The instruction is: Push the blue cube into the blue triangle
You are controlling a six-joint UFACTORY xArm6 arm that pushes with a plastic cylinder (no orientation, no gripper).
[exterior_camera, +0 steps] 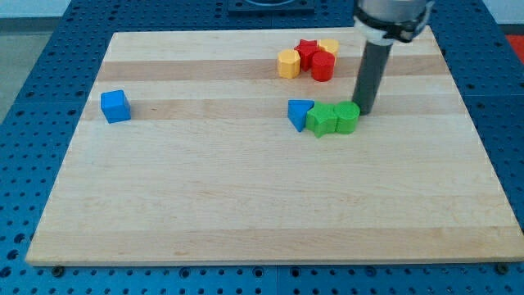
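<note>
The blue cube [115, 106] sits alone near the view's left edge of the wooden board [246, 205]. The blue triangle [299, 113] lies right of centre in the upper half, touching a green star-like block [322, 120] on its right. A green cylinder [347, 118] sits beside that. My tip [363, 111] is down at the board just right of the green cylinder, touching or almost touching it. The tip is far to the right of the blue cube, with the triangle and both green blocks between.
A cluster near the view's top holds a yellow hexagon-like block [288, 63], a red star [308, 52], a red cylinder [322, 66] and a yellow block [329, 47] behind. The board sits on a blue perforated table [33, 49].
</note>
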